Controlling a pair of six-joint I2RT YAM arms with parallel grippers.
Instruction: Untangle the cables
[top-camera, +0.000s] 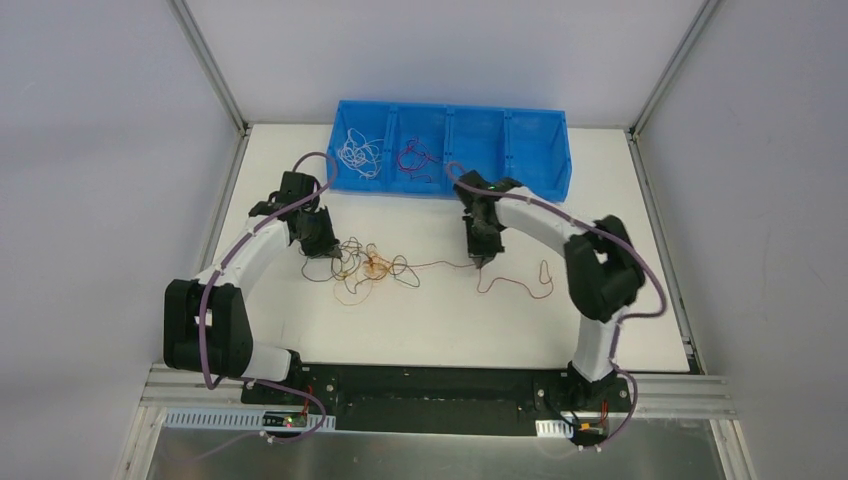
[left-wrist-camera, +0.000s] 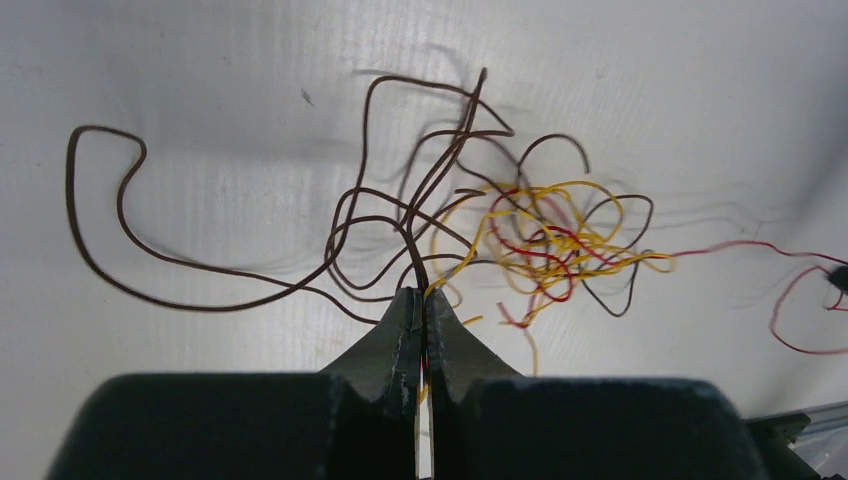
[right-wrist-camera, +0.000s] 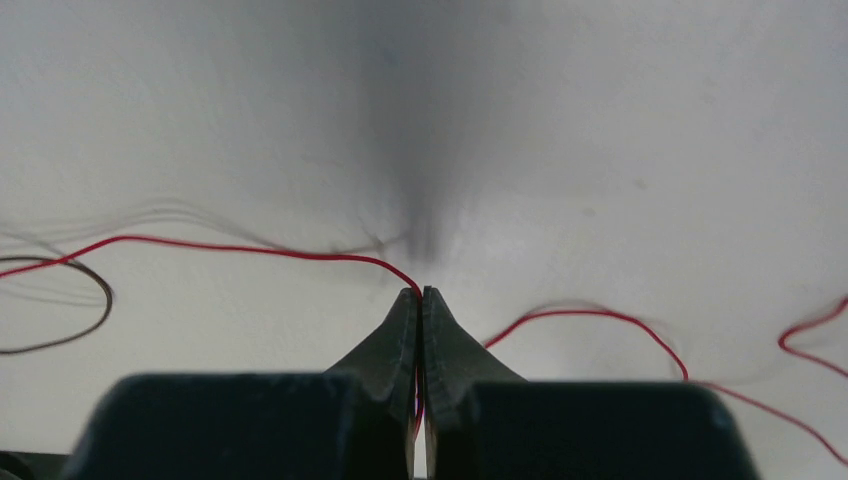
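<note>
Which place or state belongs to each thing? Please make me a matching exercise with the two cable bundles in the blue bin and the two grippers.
Things
1. white cables
2. dark red cables
3. left gripper
4. right gripper

Places or states
A. shut on a single red cable
B. second compartment from the left of the blue bin
C. shut on strands of the brown, yellow and red tangle
D. leftmost compartment of the bin

Pairs: 1-D, 2-B, 3-C, 4-A
</note>
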